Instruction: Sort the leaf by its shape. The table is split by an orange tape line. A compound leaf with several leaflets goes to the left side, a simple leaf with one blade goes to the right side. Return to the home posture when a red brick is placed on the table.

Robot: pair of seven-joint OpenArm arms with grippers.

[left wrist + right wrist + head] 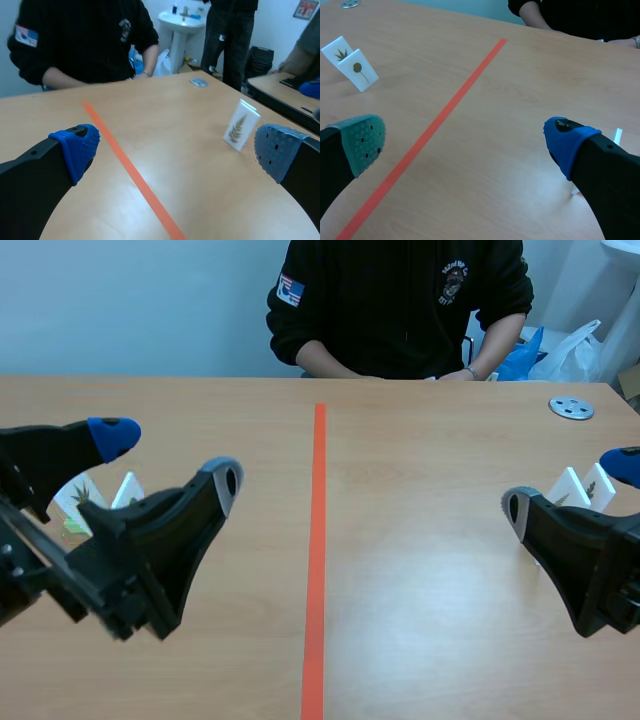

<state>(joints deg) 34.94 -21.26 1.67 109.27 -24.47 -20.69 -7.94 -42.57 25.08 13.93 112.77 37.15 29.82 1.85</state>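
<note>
Spread wide and holding nothing, the left gripper hangs low over the tabletop's left half. Just behind it stand two white cards: a spiky-leaf card and a round-leaf card with one blade, touching each other. An orange tape line runs down the middle. Right of it, the right gripper is likewise spread and empty, in front of another upright pair of cards, one of them a fern card. Farther back lies a metal disc; a person sits across.
</note>
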